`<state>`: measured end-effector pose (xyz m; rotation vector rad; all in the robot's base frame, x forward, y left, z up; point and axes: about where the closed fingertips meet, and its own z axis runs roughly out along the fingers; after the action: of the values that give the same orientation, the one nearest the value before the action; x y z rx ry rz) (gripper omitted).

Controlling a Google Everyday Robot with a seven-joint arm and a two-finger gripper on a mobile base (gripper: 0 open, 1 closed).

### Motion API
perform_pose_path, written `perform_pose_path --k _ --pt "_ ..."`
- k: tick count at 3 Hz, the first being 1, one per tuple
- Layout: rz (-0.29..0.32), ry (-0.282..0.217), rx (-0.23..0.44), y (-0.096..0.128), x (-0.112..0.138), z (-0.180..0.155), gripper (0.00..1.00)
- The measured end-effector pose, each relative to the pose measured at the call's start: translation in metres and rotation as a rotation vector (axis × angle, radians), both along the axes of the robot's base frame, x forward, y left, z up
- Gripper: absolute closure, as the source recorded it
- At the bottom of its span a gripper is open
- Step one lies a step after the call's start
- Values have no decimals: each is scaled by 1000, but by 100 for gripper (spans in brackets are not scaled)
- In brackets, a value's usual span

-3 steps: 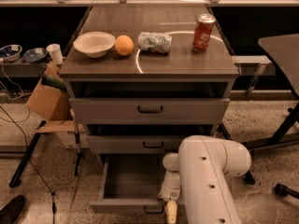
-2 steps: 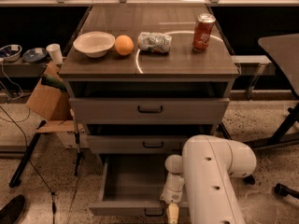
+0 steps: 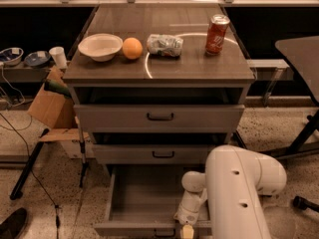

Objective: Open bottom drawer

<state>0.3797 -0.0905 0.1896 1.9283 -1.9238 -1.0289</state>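
1. Gripper [image 3: 187,231]: at the very bottom edge of the view, low against the front panel of the bottom drawer [image 3: 144,198], just right of the panel's centre. Most of it is cut off by the frame and hidden under the wrist, so you cannot tell whether the claw is spread, closed or pinching anything.
2. Arm [image 3: 239,193]: the white housing fills the lower right. Over the last second it has drifted slightly right and toward the camera, which reads as a continuing pull.
3. Bottom drawer: drawn well out from the cabinet, plain grey floor exposed, nothing in it. Its front has crept only a touch nearer the bottom edge than a second ago, so little travel was gained.
4. Judgement: the opening is largely done. What is left, if anything, is the last bit of slide and moving away.
5. Middle drawer [image 3: 159,154] and top drawer [image 3: 159,117]: both in their closed positions, unchanged.
6. Cabinet top: bowl [image 3: 100,46], orange [image 3: 132,48], crumpled packet [image 3: 164,45] and red can [image 3: 217,34] have not shifted, so the pull is not jolting the cabinet.
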Motion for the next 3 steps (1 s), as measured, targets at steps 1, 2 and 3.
perform_pose_path --k 1,2,3 --pt "-77 -68 19 -2 0 7 0" --pt "-178 -196 44 -3 17 19 0" --pt "-261 -327 61 -4 37 33 0"
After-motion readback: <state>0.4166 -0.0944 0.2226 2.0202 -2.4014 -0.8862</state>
